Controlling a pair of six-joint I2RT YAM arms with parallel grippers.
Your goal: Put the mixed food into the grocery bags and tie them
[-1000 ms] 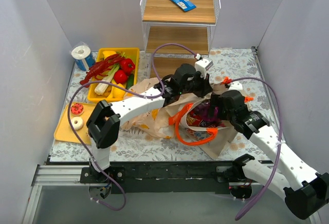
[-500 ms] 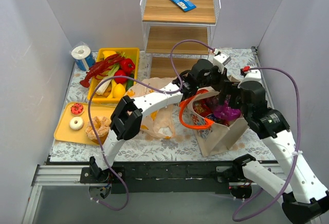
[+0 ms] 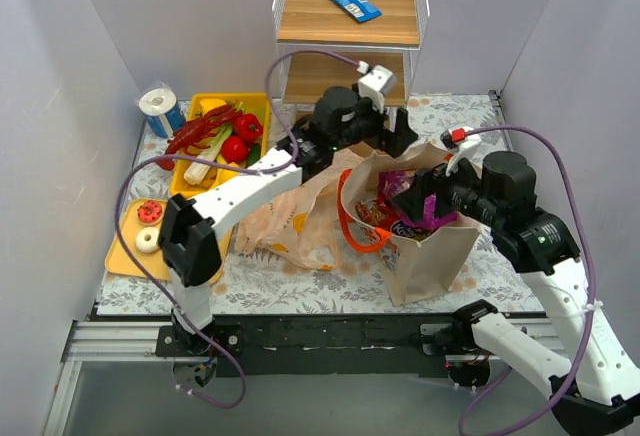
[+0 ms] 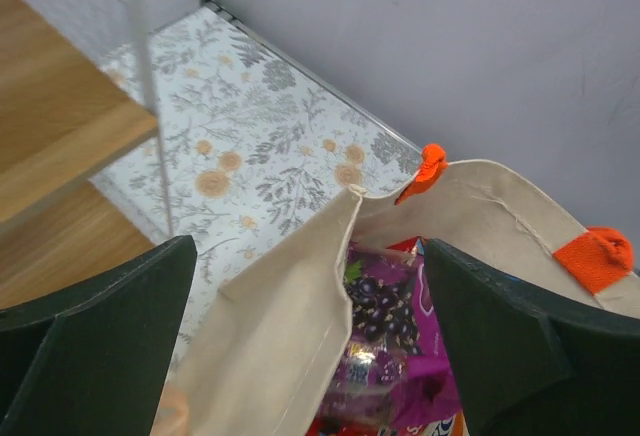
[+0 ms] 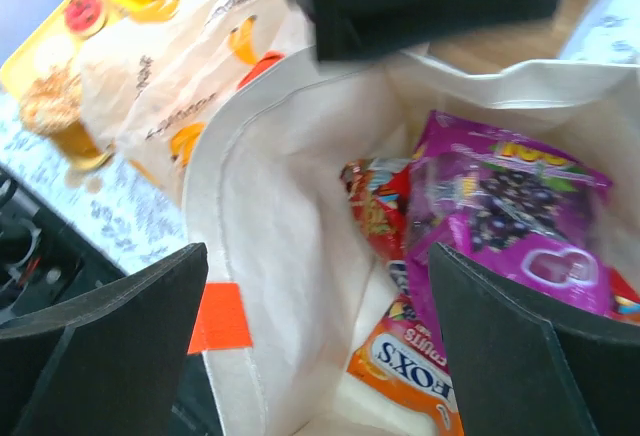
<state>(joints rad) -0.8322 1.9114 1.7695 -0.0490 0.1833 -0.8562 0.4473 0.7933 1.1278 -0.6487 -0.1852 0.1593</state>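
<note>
Beige tote: stands upright on the table with its mouth facing up. One orange handle loops out over its left rim.

Contents: a purple packet stands on end against the tote's far wall, its top below the rim. A red crisp packet sits beside it, deeper in. An orange packet lies lower down, nearer the camera.

Peach carrier: slumped flat, touching the tote's left side, its long axis running away from the tote to the left.

Surroundings:
- The wire shelf is behind the tote, with a blue packet on its top board.
- The yellow bin of toy produce, the paper roll and the yellow tray are all well to the tote's left, beyond the carrier.

Left gripper: over the tote's far rim, jaws spread wide. The rim's edge rises between the fingers. No grip on the fabric is evident.

Right gripper: above the tote's mouth and looking into it, jaws spread wide, nothing held. The left arm's dark body blocks the top of this view.
</note>
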